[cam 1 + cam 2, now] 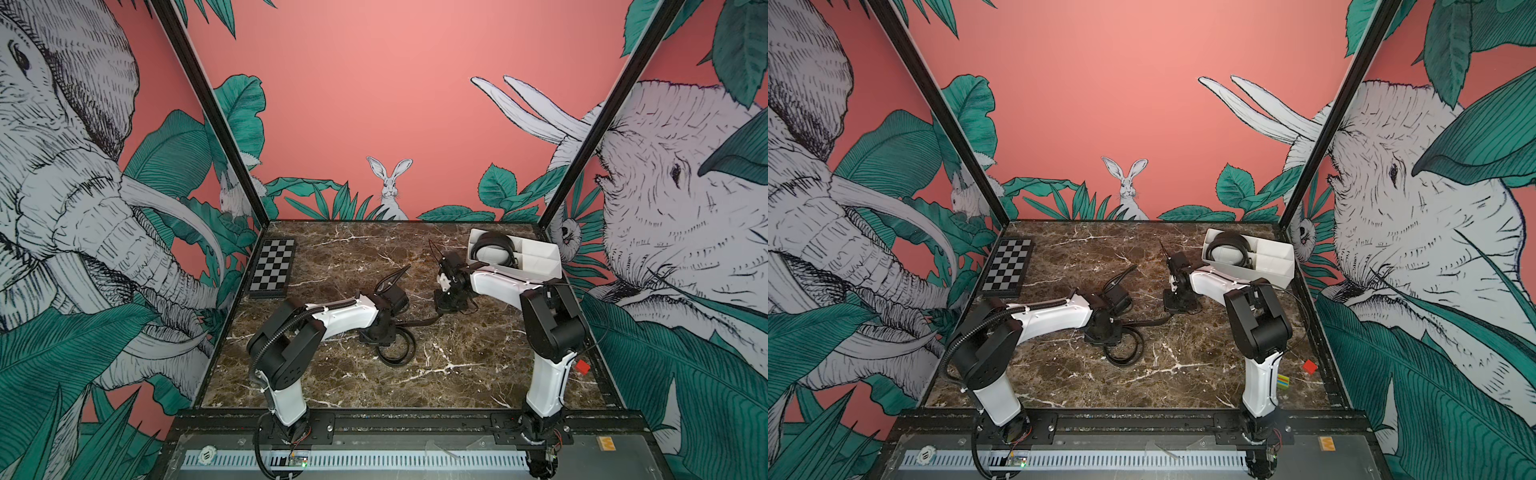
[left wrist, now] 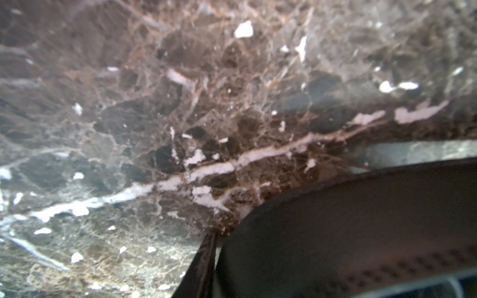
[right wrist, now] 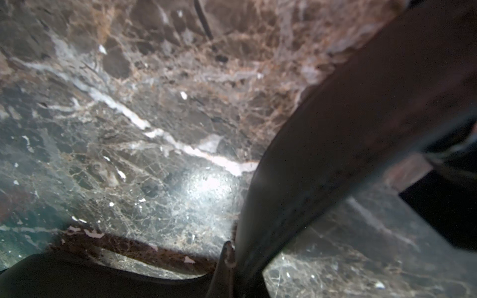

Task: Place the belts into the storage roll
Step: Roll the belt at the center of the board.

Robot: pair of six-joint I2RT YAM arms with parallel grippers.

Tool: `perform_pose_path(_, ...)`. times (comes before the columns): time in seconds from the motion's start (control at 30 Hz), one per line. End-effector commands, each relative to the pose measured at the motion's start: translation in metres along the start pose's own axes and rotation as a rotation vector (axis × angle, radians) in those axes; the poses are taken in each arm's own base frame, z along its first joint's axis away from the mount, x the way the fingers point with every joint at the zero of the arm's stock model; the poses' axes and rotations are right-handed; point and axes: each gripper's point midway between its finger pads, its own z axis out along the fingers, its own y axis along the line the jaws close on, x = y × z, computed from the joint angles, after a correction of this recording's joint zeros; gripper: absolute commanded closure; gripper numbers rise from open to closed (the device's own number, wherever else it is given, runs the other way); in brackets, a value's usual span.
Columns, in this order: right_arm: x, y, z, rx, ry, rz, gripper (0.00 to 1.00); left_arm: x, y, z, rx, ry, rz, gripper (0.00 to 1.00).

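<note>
White partitioned storage tray [image 1: 536, 259] at far right corner of marble desk [image 1: 332, 257]. One coiled belt [image 1: 494, 240] inside tray compartment nearest desk centre. Second, loose belt [image 1: 390, 361]: coil flat on desk centre, one strap end leading toward right edge. At that strap end, right gripper [image 1: 446, 308] points down, jaws fully closed on strap. Over coil, left gripper [image 1: 380, 337] sits low; jaws hidden by wrist, so opening cannot be told. Along far left edge, checkered board [image 1: 272, 266].
</note>
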Motion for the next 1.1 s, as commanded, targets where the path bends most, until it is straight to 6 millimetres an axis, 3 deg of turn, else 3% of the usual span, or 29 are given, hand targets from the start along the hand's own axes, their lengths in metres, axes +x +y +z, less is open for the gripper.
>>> perform_pose_path(0.0, 0.061, -0.065, 0.013, 0.238, 0.213, 0.020, 1.00, 0.068, 0.088, 0.115, -0.307, 0.224, -0.044, 0.70)
perform_pose_path(0.27, 0.063, -0.072, 0.002, 0.255, 0.186, 0.062, 1.00, 0.073, 0.097, 0.116, -0.346, 0.236, -0.040, 0.64)
perform_pose_path(0.57, 0.070, -0.081, -0.007, 0.267, 0.198, 0.080, 1.00, 0.079, 0.098, 0.124, -0.344, 0.251, -0.059, 0.64)
perform_pose_path(0.77, 0.079, -0.068, -0.004, 0.211, 0.201, 0.075, 1.00, 0.077, 0.095, 0.128, -0.319, 0.242, -0.052, 0.78)
perform_pose_path(0.93, 0.093, -0.057, -0.002, 0.198, 0.204, 0.062, 1.00, 0.072, 0.094, 0.125, -0.328, 0.227, -0.049, 0.99)
perform_pose_path(1.07, 0.111, -0.049, 0.002, 0.165, 0.215, 0.083, 1.00, 0.065, 0.090, 0.124, -0.331, 0.210, -0.068, 1.00)
